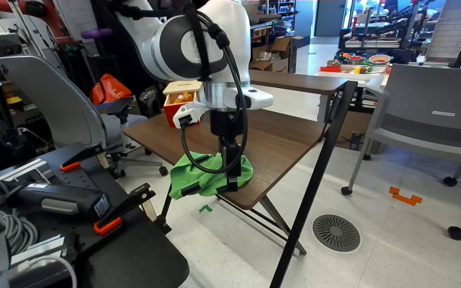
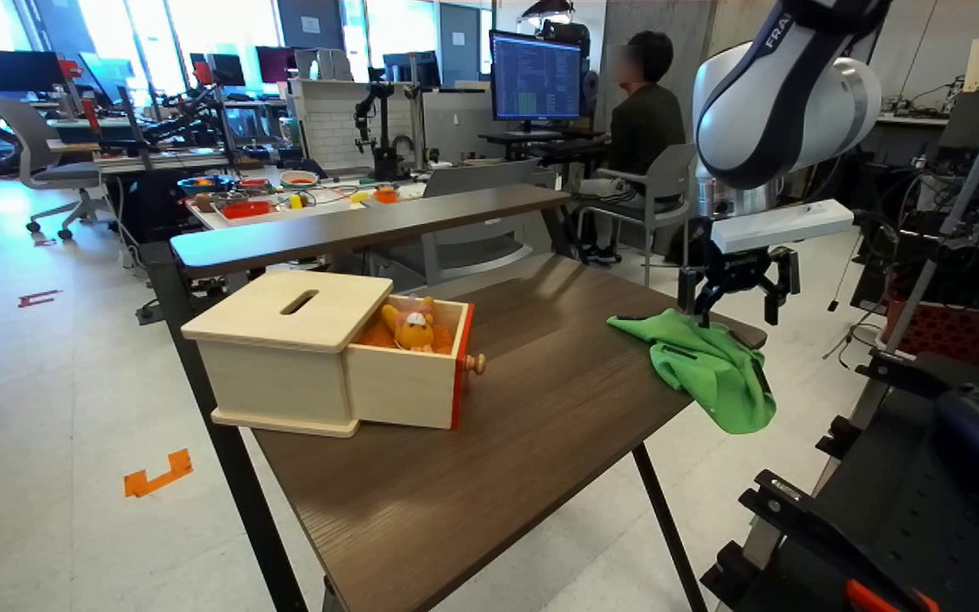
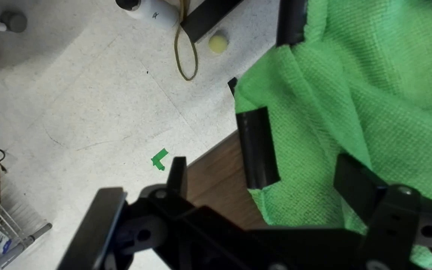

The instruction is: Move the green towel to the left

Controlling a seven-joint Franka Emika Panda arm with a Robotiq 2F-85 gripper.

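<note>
The green towel (image 1: 214,182) lies crumpled at a corner of the brown table and partly hangs over the edge. It has black strips along its edges. It also shows in an exterior view (image 2: 719,382) and fills the right of the wrist view (image 3: 313,123). My gripper (image 2: 736,313) points down above the towel's edge, with its fingers spread and nothing between them held. In the wrist view, one finger of the gripper (image 3: 263,168) is over the towel and the other is over the table edge and floor. I cannot tell whether a fingertip touches the cloth.
The brown table (image 2: 498,459) has a raised shelf (image 2: 370,225) along one side. A wooden box (image 2: 277,382) on it has an open red-fronted drawer (image 2: 409,387) with an orange plush toy (image 2: 415,331). A black bench (image 1: 142,256) with clamps and tools stands near the towel's corner.
</note>
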